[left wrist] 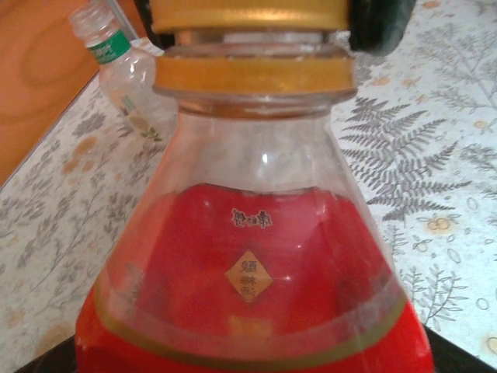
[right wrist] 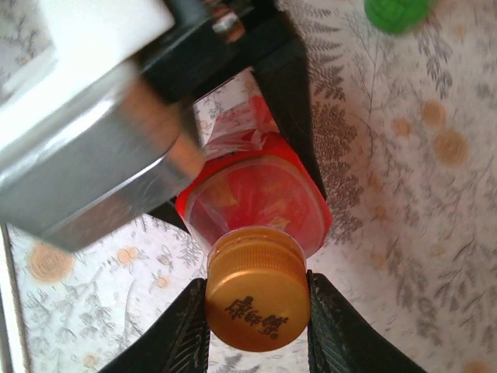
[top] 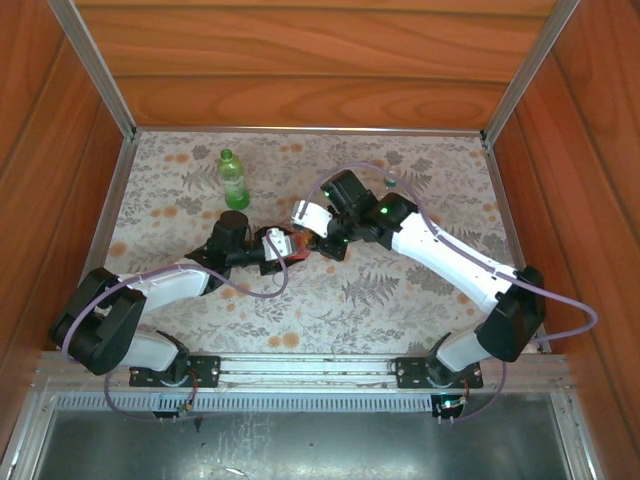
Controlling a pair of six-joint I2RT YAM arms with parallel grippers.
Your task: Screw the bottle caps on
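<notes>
Pinching the orange cap (right wrist: 256, 289) on the neck of the red bottle (right wrist: 260, 198), your right gripper (right wrist: 258, 312) is looking straight down the bottle's long axis while your left gripper (top: 270, 250) is clamping its body.

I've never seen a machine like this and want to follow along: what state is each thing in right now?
red bottle: gripped by the left gripper.
orange cap: on the red bottle's neck, not fully down.
green bottle: standing, capped.
green cap: on the green bottle's neck.
left gripper: shut on the red bottle.
right gripper: shut on the orange cap.
</notes>
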